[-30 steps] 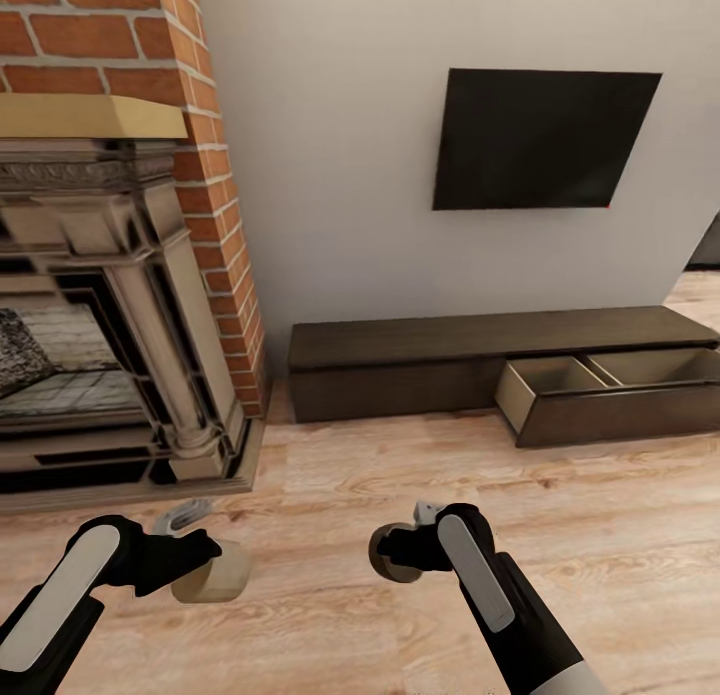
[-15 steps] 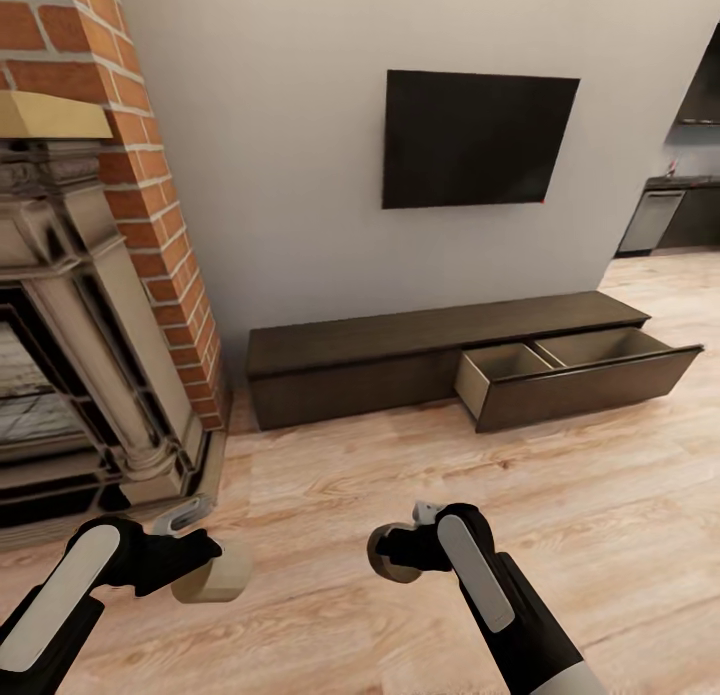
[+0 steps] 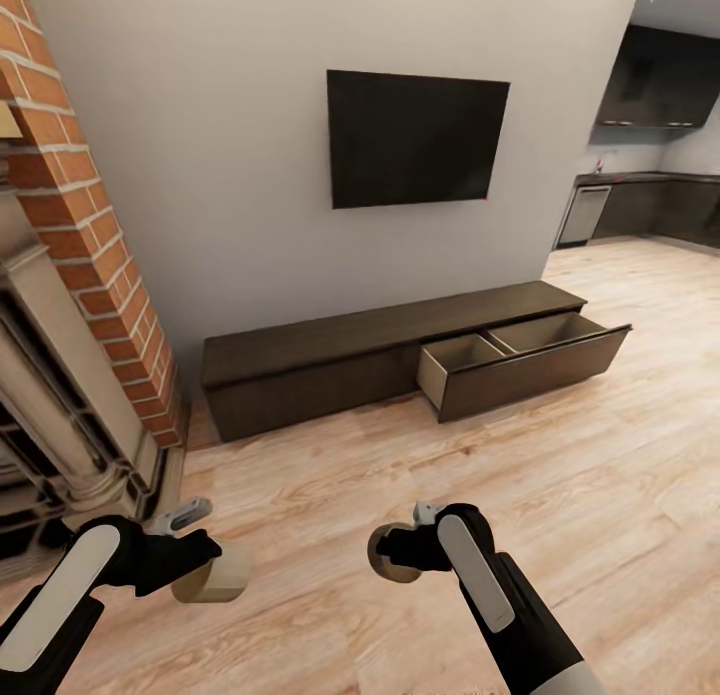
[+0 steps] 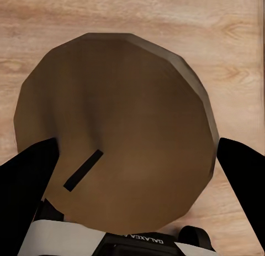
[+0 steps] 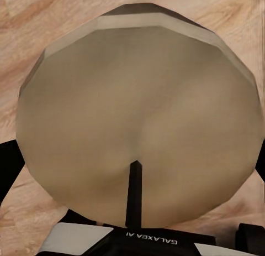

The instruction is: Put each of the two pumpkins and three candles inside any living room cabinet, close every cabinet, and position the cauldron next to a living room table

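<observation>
A stubby grey-tan cylindrical candle (image 3: 218, 576) is pinched in the left end effector (image 3: 200, 565) at seven o'clock, low over the pale wooden plank floor (image 3: 330, 485). A second tan candle (image 3: 388, 555) is clamped in the right end effector (image 3: 395, 553) at six o'clock. Ahead, at one o'clock, the long low dark brown wooden cabinet (image 3: 330, 360) is seen against the wall, its right drawer (image 3: 520, 360) pulled open, under a black wall-mounted screen (image 3: 415, 138). A red brick fireplace column (image 3: 95, 275) is seen at ten o'clock.

Each gripper, left gripper (image 3: 205, 565) and right gripper (image 3: 392, 553), holds a candle above the wooden floor (image 3: 400, 485), facing the cabinet (image 3: 330, 360) whose right drawer (image 3: 520, 360) stands open.
</observation>
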Motion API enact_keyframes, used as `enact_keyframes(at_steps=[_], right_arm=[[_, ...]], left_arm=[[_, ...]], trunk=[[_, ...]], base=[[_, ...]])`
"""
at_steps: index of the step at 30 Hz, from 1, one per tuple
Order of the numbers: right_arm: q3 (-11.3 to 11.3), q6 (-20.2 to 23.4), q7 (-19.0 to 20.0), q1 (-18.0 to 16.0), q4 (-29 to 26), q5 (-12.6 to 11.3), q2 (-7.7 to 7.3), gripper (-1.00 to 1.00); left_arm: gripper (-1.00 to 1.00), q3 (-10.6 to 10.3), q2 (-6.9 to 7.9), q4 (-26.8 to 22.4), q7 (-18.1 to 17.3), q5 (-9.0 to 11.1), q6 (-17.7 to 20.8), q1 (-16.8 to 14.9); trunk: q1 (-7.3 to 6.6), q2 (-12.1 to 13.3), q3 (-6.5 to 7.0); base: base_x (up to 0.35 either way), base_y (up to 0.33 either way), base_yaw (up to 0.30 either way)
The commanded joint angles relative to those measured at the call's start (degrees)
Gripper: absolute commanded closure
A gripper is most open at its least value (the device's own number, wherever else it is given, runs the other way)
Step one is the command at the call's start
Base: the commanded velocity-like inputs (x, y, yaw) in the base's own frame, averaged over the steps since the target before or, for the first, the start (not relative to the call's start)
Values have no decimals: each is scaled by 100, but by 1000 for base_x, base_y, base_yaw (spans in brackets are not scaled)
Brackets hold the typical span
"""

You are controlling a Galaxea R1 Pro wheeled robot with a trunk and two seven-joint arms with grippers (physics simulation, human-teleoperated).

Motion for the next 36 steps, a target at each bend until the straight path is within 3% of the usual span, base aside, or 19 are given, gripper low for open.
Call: enact_keyframes(at_steps=[1, 36], right_arm=[[5, 2, -65, -7, -3, -72, 1, 100], [-1, 2, -76, -6, -2, -72, 1, 100]], left_arm=[[100, -4, 5, -7, 59, 58, -2, -4], [100, -6, 0, -13, 59, 58, -2, -4]], trunk=[[0, -3, -5], [0, -3, -5]], base=[[0, 0, -277], [0, 0, -277]])
